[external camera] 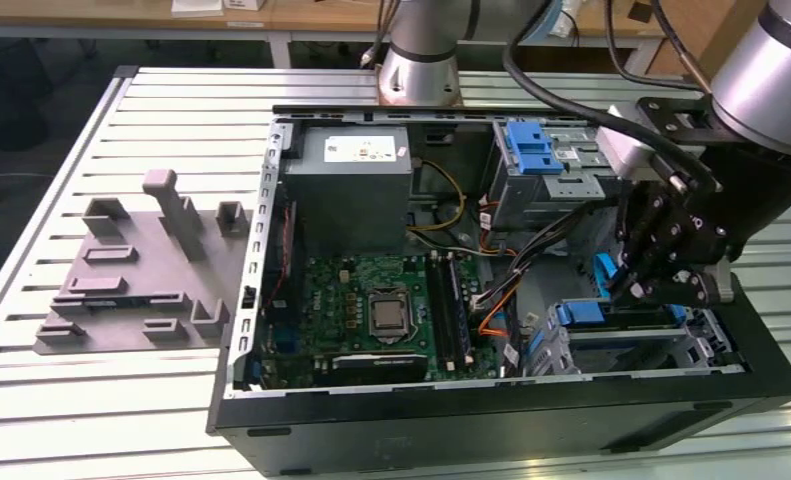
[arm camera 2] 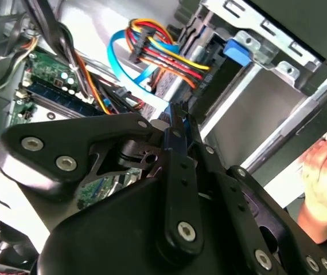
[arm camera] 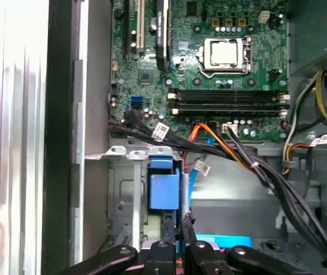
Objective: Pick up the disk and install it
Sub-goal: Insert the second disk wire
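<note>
Inside the open case (external camera: 502, 400), we see the gripper (external camera: 631, 290) with fingers nearly closed, pinching the end of the blue cable above the drive cage (external camera: 649, 335).

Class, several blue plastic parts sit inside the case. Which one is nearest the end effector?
The blue piece right beside the end effector, unlike the blue carrier up near the arm's base.

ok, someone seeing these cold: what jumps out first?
The open computer case on the slatted table, its green motherboard bare in the middle. Next, the black gripper, lowered into the drive-bay corner on the exterior view's right, closed on the end of the blue cable, as the second wrist view shows. A grey fixture plate lies beside the case on the exterior view's left, and a person's hand rests by the case wall.
</note>
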`<state>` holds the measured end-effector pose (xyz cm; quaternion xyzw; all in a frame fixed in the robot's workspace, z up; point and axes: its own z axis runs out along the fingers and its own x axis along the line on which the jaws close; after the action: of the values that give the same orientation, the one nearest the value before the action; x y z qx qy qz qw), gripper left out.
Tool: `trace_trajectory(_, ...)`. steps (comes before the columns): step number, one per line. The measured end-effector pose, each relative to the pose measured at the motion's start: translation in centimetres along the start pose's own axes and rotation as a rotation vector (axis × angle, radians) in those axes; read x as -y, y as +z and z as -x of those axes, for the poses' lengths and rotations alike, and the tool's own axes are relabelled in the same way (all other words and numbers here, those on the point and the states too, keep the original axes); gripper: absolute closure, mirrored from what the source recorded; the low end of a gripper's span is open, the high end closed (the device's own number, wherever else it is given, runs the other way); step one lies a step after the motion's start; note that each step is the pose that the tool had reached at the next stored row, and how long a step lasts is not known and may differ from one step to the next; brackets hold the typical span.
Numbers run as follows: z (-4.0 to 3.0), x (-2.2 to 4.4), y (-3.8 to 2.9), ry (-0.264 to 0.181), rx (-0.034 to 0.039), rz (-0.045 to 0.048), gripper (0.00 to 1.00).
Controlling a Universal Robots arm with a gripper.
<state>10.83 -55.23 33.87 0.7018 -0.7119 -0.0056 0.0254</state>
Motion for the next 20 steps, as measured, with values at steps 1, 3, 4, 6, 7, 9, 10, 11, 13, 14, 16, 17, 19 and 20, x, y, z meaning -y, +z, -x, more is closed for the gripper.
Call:
trace_trajectory(1,0.0,0.06,0.04,0.0,0.0002,0.0004,0.84)
trace_trajectory(3,0.0,0.06,0.04,0.0,0.0,0.0006,0.84)
trace_trajectory(4,0.0,0.06,0.05,0.0,-0.0001,0.0006,0.84)
trace_trajectory(6,0.0,0.1,0.1,0.0,0.0005,0.0006,0.84)
trace_trajectory(7,0.0,0.15,0.14,0.0,0.0009,0.0008,0.84)
trace_trajectory(9,0.04,0.24,0.21,0.0,0.0012,0.0013,0.84)
trace_trajectory(10,0.05,0.31,0.25,0.0,0.0013,0.0019,0.84)
trace_trajectory(11,0.06,0.38,0.28,0.0,0.0013,0.0026,0.84)
trace_trajectory(13,0.08,0.48,0.34,0.0,0.0012,0.004,0.84)
trace_trajectory(14,0.09,0.51,0.38,0.0,0.0011,0.0047,0.84)
trace_trajectory(16,0.11,0.58,0.44,0.0,0.0011,0.0058,0.84)
trace_trajectory(17,0.11,0.61,0.46,0.0,0.001,0.0063,0.84)
trace_trajectory(19,0.11,0.64,0.49,0.0,0.0008,0.007,0.84)
trace_trajectory(20,0.11,0.66,0.5,0.0,0.0008,0.0073,0.84)
